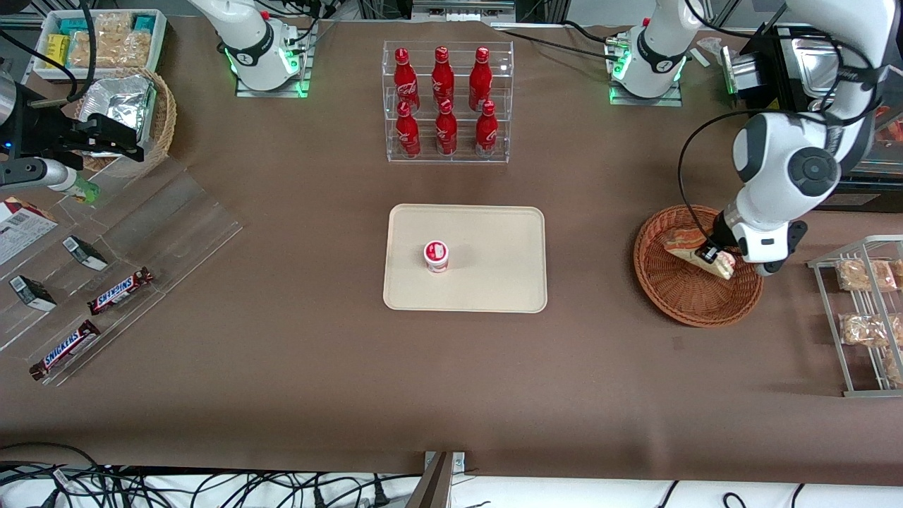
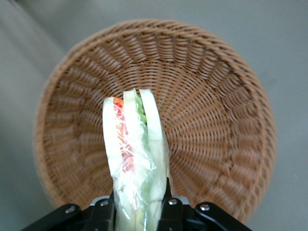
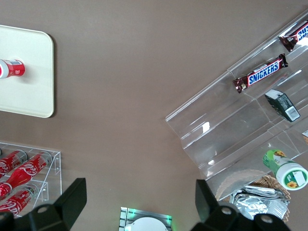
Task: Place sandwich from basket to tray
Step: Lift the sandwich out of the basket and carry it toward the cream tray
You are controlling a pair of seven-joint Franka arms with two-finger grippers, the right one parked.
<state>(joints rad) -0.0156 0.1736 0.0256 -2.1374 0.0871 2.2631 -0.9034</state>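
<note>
Wicker basket point(image 1: 695, 293), reddish-brown, sits toward working arm's end of table. Gripper point(image 2: 139, 209) over it, fingers clamped on sandwich point(image 2: 134, 159) at wedge's narrow end, wrap crinkled. Tray point(image 1: 494, 233) well apart, small red-and-white cup point(image 1: 436, 256) near centre, bare room at 3 o'clock. Risk: slick wrap slips mid-carry; wedge knocks cup.

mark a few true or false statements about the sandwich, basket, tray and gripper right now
1. The gripper is shut on the sandwich. True.
2. The sandwich lies on the tray. False: it is over the basket, held by the jaws.
3. A small red-and-white cup stands on the tray. True.
4. The basket holds two sandwiches. False: only the held one shows.
5. The cola bottles stand on the tray. False: in a clear rack.
</note>
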